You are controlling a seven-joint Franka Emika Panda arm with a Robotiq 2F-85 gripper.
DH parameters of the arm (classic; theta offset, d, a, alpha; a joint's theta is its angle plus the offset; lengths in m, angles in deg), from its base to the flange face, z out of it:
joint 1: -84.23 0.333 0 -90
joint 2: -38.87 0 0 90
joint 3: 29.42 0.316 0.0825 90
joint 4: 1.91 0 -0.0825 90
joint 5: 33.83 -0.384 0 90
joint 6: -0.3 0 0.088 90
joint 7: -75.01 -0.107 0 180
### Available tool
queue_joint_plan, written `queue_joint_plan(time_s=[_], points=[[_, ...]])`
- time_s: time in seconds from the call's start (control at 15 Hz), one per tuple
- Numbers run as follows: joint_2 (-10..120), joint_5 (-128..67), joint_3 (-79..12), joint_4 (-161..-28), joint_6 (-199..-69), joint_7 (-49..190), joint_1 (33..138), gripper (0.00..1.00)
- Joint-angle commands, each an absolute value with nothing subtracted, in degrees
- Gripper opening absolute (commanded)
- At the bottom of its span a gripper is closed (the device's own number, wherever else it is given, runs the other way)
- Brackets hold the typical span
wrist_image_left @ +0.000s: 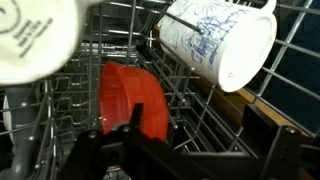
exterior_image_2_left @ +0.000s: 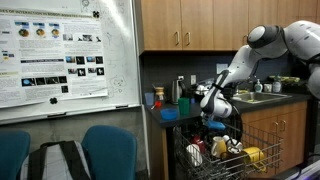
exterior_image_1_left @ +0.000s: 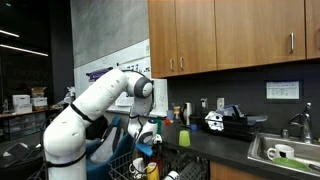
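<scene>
The gripper (wrist_image_left: 182, 158) hangs above the dish rack (wrist_image_left: 205, 105) with its fingers spread wide, holding nothing. The red cup (wrist_image_left: 128, 100) lies in the rack directly below, between a white mug (wrist_image_left: 35, 40) and a patterned white mug (wrist_image_left: 215, 42).

The dish rack (wrist_image_left: 200, 110) is thin, smooth metal wire. The red cup (wrist_image_left: 125, 100) looks like glossy plastic. The white mug (wrist_image_left: 215, 40) is shiny glazed ceramic with blue print. The cabinets (exterior_image_1_left: 220, 35) are satin-finished wood.
</scene>
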State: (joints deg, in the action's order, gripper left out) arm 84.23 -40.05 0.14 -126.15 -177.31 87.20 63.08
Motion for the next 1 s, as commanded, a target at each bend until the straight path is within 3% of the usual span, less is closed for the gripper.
queue_joint_plan(time_s=[0.0,0.93], points=[[85.0,-38.8,0.2,-127.2,-177.7,87.0,61.6,1.0],[86.1,-36.3,-3.0,-126.2,-177.8,87.3,61.5,1.0]])
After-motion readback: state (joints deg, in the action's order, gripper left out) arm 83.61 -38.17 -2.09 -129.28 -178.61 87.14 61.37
